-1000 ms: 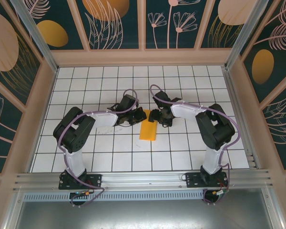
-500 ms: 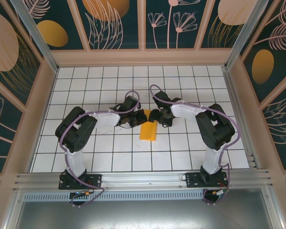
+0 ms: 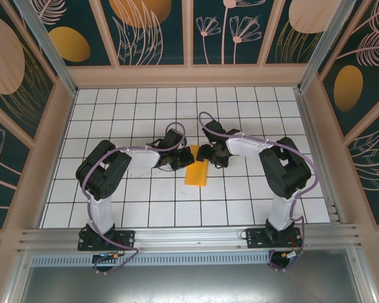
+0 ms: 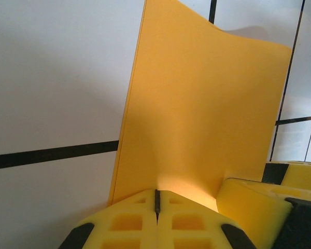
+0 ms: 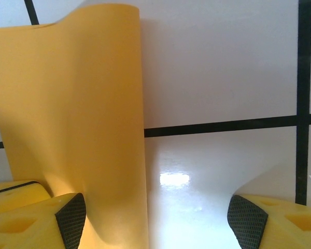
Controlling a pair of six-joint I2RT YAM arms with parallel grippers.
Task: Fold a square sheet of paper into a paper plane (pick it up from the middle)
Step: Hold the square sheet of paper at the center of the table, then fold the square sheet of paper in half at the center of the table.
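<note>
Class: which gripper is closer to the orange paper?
Left: the left gripper is shut on the paper at one edge; the right gripper stands open at the opposite edge.

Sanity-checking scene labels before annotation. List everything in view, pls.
sheet of paper: one, orange-yellow, folded to a narrow rectangle, table centre between the two arms
table: one, white tiles with black grid lines, floor of the enclosure
wall panels: several, dark teal with leaf drawings and orange ovals, back and both sides
frame: pale wood, around the table and between the panels
rail: one, aluminium, near edge, carrying both arm bases
left arm: one, black and white with a purple cable, reaching to the paper's left side
right arm: one, same colours, reaching to the paper's right side
left fingers: yellow, shut, at the paper's edge
right fingers: yellow with dark pads, open, one at the paper's edge
</note>
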